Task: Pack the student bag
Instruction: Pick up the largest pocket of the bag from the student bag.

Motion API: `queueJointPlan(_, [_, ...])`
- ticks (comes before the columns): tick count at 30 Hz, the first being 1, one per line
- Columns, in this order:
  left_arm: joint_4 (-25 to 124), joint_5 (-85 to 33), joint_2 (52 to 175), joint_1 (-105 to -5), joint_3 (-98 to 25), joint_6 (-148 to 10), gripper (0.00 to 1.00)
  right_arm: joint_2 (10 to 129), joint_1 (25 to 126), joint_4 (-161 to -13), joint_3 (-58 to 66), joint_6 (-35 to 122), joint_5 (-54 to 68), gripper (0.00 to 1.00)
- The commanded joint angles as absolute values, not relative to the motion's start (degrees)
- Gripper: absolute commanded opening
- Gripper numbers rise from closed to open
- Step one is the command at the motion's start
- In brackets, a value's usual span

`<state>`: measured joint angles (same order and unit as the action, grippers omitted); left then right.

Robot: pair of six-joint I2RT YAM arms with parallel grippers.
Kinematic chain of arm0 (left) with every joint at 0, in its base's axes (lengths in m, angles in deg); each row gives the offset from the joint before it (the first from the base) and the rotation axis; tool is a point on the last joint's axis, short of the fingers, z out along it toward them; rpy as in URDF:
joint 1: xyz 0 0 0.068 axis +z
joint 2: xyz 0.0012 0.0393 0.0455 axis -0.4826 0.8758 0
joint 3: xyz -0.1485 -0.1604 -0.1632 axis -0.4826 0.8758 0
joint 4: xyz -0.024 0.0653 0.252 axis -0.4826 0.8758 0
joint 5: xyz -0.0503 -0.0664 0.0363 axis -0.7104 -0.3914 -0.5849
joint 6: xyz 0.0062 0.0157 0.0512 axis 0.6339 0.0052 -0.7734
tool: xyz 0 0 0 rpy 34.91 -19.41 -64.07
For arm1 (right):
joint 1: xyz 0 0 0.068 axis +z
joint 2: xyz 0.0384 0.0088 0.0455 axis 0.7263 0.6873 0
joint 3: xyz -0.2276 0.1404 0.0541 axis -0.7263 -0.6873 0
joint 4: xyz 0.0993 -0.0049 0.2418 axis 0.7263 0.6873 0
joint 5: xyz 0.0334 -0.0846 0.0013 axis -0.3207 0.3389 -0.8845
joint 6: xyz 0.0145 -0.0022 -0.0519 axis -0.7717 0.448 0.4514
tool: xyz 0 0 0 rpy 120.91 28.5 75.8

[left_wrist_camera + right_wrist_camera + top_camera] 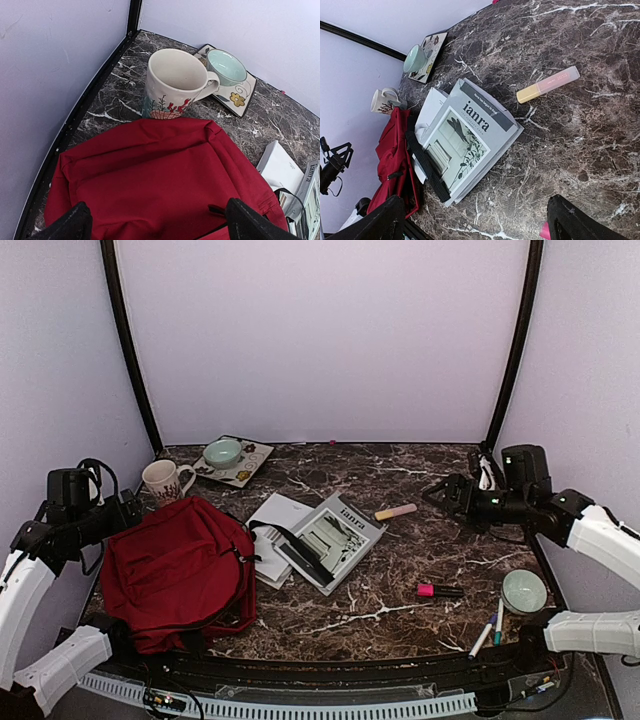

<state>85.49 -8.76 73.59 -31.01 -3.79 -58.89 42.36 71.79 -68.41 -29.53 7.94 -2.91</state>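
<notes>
Backpack of dark-red woven fabric (pixel 180 570), soft and slumped, lying flat on the left part of the brown, white-veined marble tabletop (pixel 400 560), its near end close to the front edge. I see the left gripper (pixel 160 227) hanging over the bag's upper panel, its black fingers spread wide with nothing between them. The right gripper (pixel 480 222) hovers over bare marble at the far right, fingers likewise spread and empty. Just behind the bag stands a glazed cream mug with a red-and-green plant motif (pixel 175 82), upright; whether it touches the fabric I cannot tell. Beyond it, a square flower-painted tile (pixel 252 465) carries a pale-teal bowl (pixel 222 452). Right of the bag, a glossy grey magazine titled "ianra" (pixel 338 530) lies over a white booklet (pixel 272 512), and a black bag strap (pixel 300 558) crosses the magazine's near-left edge. Further right lie a yellow-and-pink highlighter (pixel 396 511), a pink-and-black marker (pixel 438 590), a second teal bowl (pixel 524 590) and two pens (pixel 482 640) near the front right corner. Open marble lies between the magazine and the right gripper
</notes>
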Motion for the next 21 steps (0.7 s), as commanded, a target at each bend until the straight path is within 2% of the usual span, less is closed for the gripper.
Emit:
queueJointPlan(1, [86.45,-7.64,73.37,-31.18,-5.14,-58.42,0.95,44.30,72.24,-67.34,-28.33,6.90,-2.06,1.00])
queueJointPlan(8, [87.04,-5.42,74.18,-32.22,-5.17,-58.53,0.90,45.86,72.24,-67.47,-28.67,7.59,-3.73,1.00])
queueJointPlan(17, [87.28,-4.84,76.13,-32.87,-5.39,-58.46,0.90,44.77,73.17,-65.28,-27.90,10.19,-2.95,1.00])
queueJointPlan(21, [86.99,-5.36,76.87,-37.44,-5.26,-58.64,0.98,45.35,74.30,-67.15,-29.85,9.98,-4.45,1.00])
